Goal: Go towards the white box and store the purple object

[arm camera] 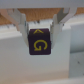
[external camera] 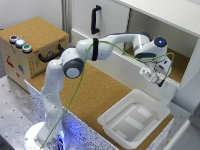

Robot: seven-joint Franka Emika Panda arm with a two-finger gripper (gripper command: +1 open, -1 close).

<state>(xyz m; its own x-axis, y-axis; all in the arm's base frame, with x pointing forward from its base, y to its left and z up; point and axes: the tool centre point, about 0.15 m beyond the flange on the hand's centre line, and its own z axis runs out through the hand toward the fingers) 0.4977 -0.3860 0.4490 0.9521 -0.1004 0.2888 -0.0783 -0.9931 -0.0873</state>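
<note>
Purple object (arm camera: 40, 45), just one, sits clamped between the two fingers (arm camera: 22, 27) in the wrist view: a dark cube with a yellow G on its face, pale surfaces blurred behind it. Over to the exterior view: one white arm reaches across a cork-topped bench (external camera: 95, 90), its gripper (external camera: 155, 76) hanging above and just beyond the single white box (external camera: 135, 117), which sits at the bench's end. One cork-covered box (external camera: 35, 50) with three coloured buttons stands at the exterior view's left. The cube itself can't be made out here.
</note>
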